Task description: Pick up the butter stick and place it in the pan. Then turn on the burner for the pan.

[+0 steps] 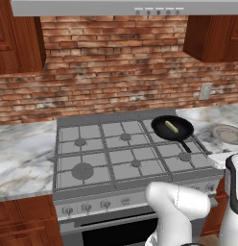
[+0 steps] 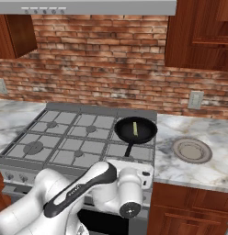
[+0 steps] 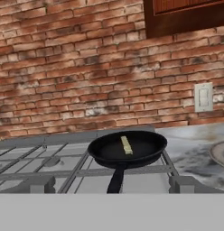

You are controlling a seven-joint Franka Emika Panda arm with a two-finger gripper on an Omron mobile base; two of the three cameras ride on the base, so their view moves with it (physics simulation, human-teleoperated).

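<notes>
The butter stick is lying flat in the middle of the pan. The pan sits on the back right burner of the stove, with its handle pointing toward the front. So I think the first job is done, and the burner is what is left.

The gripper is pulled back low in front of the stove, looking at the pan from the handle side. Its fingers are wide apart and they hold nothing.

Butter is light and soft and a bit slippery, so a hard squeeze would squash it. If it had to be moved, the long sides would be the best spot to hold. I don't think it needs touching now.

A row of knobs runs along the front of the stove. One of them should be for the pan's burner. A knob is hard and small, so it needs a firm pinch and a twist. A grey plate sits on the counter right of the pan.
</notes>
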